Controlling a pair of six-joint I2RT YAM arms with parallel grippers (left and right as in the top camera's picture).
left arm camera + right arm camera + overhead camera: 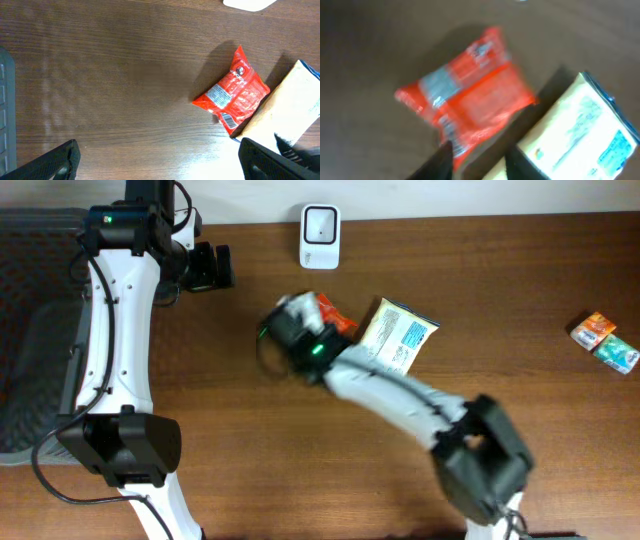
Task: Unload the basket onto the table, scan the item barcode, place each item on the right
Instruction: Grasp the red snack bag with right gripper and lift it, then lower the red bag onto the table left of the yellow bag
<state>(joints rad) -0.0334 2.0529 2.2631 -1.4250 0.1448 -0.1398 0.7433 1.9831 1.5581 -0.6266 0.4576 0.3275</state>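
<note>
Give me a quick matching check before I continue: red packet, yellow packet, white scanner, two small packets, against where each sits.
Things: 1 red packet; 2 yellow packet; 3 white scanner; 4 two small packets.
Places: A right edge of table; B far edge, middle; C centre, barcode showing; D centre, just right of the red one.
Pairs: 1-C, 2-D, 3-B, 4-A.

Brown wooden table [520, 430] under everything. Dark grey ribbed tray [30, 330] at table's left edge. Cream packet with blue label [400, 332] flat near table's middle, tilted. Small orange packet [594, 328] near table's right edge. Small teal packet [618, 353] just beside it, closer to that edge.
</note>
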